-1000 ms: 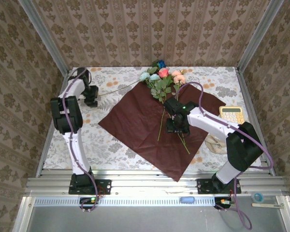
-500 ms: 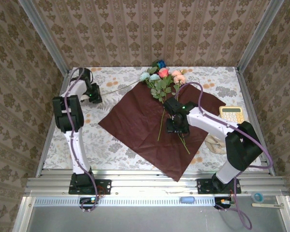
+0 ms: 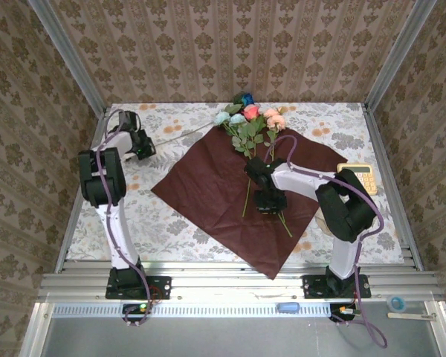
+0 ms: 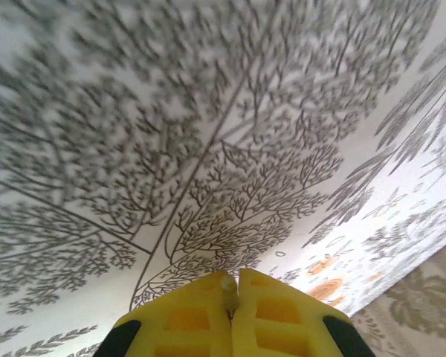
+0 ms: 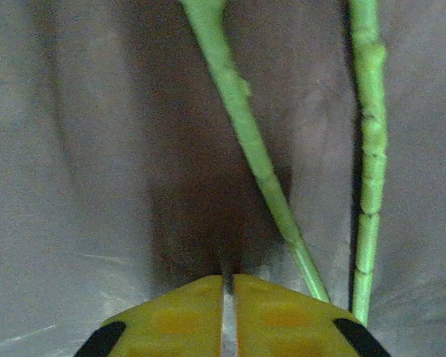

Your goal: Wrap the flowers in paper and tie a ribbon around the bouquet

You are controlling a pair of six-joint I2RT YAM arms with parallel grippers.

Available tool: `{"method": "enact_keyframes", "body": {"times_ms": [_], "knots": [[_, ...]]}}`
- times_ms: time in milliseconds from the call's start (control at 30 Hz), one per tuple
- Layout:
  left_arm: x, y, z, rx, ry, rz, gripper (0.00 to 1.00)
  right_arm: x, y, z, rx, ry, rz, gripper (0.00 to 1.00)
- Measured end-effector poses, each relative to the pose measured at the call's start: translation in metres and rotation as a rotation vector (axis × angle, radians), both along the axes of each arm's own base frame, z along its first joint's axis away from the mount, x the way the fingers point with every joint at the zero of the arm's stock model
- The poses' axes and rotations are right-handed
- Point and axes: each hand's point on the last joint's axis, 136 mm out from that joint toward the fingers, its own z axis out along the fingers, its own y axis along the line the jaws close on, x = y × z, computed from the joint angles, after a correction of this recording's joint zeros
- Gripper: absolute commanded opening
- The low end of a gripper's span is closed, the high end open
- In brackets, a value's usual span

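- Under both arms lies a table (image 3: 171,223) covered by a pale tablecloth (image 4: 208,149), printed with grey branching leaves and small orange blossoms.
- Around it stand walls (image 3: 245,44) papered in a brown-and-cream damask pattern. Grey metal rails (image 3: 238,282) run up the corners and along the near edge by the arm bases.
- Directly beneath the right end effector (image 5: 228,281) spreads the dark red paper (image 3: 208,186), lying flat and turned like a diamond, with one corner toward the arm bases.
- That end effector's yellow pads are close together with a narrow gap between them, and nothing sits in the gap. Whether the tips touch the paper or hang just above it cannot be told.
- Flowers (image 3: 247,123) lie on the paper. In the wrist view two green stems (image 5: 245,126) pass ahead and to the right of the right end effector, and the nearer one slants down to its right pad.
- Their pink, red, pale teal and blue heads lie well beyond that end effector, at the paper's far corner.
- Far out at the table's left side, well apart from the paper, the left end effector (image 4: 228,282) has its pads closed. A pale sliver shows in the seam, too small to identify.
- From just beside the left end effector, the ribbon (image 3: 182,136) runs as a thin pale line across the tablecloth toward the flower heads.
- To the right of the right end effector, past its arm, a yellow calculator (image 3: 359,175) rests on the tablecloth, partly hidden. Its keys and display are too small to read.
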Motion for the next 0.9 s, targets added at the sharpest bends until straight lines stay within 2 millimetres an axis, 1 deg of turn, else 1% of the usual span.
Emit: {"method": "enact_keyframes", "body": {"times_ms": [133, 233, 333, 433, 467, 567, 600, 667, 733, 833, 900], "knots": [[-0.01, 0.025, 0.014, -0.006, -0.06, 0.093, 0.0, 0.002, -0.003, 0.0, 0.002, 0.001, -0.022, 0.03], [-0.02, 0.045, 0.024, -0.003, -0.104, 0.157, 0.0, 0.003, -0.005, 0.0, 0.008, 0.004, -0.04, 0.01], [-0.03, 0.065, 0.03, 0.002, -0.139, 0.212, 0.0, 0.004, -0.006, 0.0, 0.018, 0.01, -0.06, 0.0], [-0.029, 0.08, 0.032, -0.006, -0.178, 0.24, 0.0, 0.005, -0.007, -0.001, 0.03, 0.014, -0.075, 0.0], [-0.028, 0.082, 0.034, -0.009, -0.189, 0.241, 0.0, 0.005, -0.006, -0.001, 0.033, 0.015, -0.077, 0.0], [-0.02, 0.078, 0.043, -0.028, -0.238, 0.219, 0.0, 0.005, -0.006, -0.001, 0.043, 0.018, -0.08, 0.0], [-0.017, 0.074, 0.046, -0.035, -0.253, 0.206, 0.0, 0.005, -0.005, -0.001, 0.046, 0.019, -0.079, 0.05], [-0.013, 0.066, 0.05, -0.049, -0.277, 0.181, 0.0, 0.006, -0.003, 0.0, 0.055, 0.012, -0.076, 0.19], [-0.014, 0.055, 0.052, -0.063, -0.29, 0.151, 0.0, 0.009, -0.001, 0.007, 0.07, -0.013, -0.07, 0.28], [-0.024, 0.042, 0.049, -0.078, -0.286, 0.118, 0.0, 0.019, 0.003, 0.033, 0.118, -0.101, -0.04, 0.37], [-0.032, 0.034, 0.048, -0.085, -0.277, 0.1, 0.0, 0.028, 0.007, 0.053, 0.146, -0.167, -0.013, 0.4]]}}
